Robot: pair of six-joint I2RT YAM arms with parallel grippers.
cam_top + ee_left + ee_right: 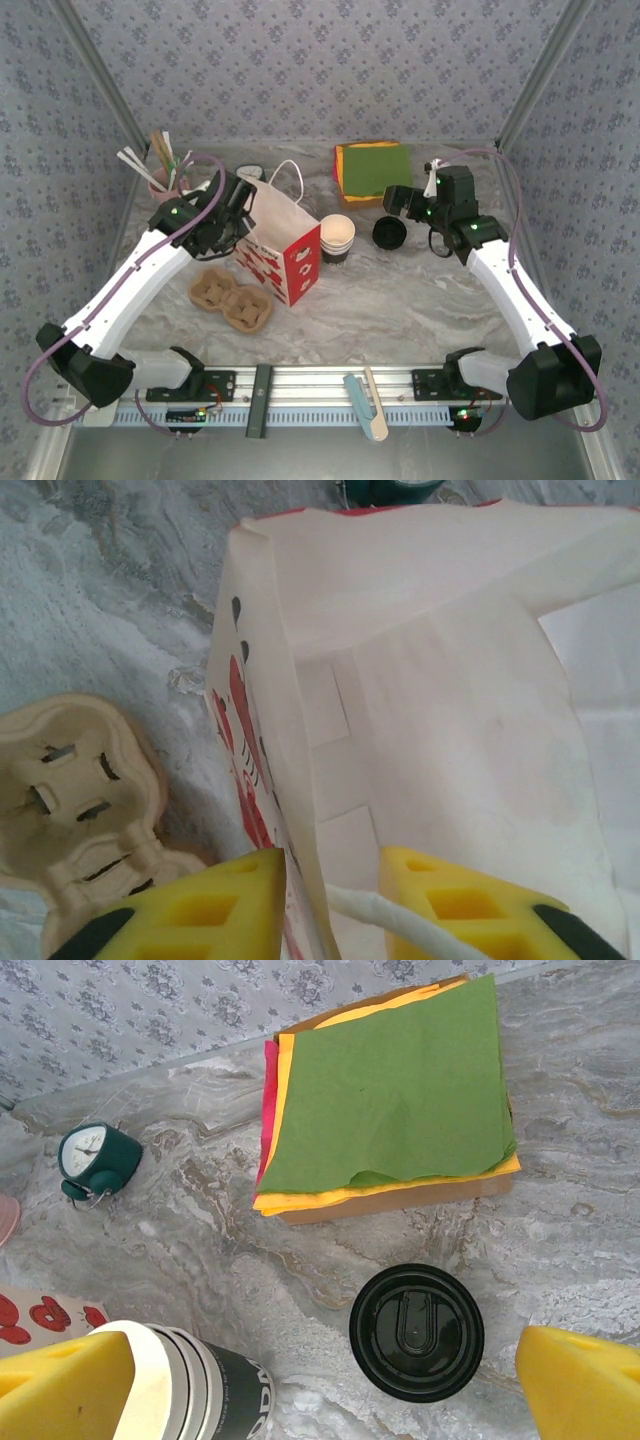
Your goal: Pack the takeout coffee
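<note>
Yellow fingers (200,910) of the left gripper (332,855) fill the bottom edge of the left wrist view, one on each side of the paper bag's (450,730) side wall. The wall lies against the finger on the left of the frame, and a narrow gap shows beside the other finger, where the white cord handle (370,912) passes. I cannot tell whether the jaws pinch the wall or only straddle it. To the lower left of that view lies the cardboard cup carrier (80,800), flat on the marbled table (110,590).

From above, the white bag with red hearts (285,250) stands open at centre left, with the left gripper (240,215) at its rim. The carrier (231,298) lies just below and left of the bag. Nested paper cups (337,238), dark with white rims, stand upright just right of the bag. The black lid (389,233) lies flat on the table, close to the right of the cups and apart from them.

The right gripper (392,205) hangs above the lid with its jaws spread wide and holds nothing. In its own view the gripper (322,1345) shows one finger at each bottom corner. The cups (190,1390) sit by the finger at lower left, and the lid (416,1332) lies between the fingers. Coloured napkins (390,1100) lie stacked at upper centre, and a small green clock (97,1158) stands at the left.
</note>
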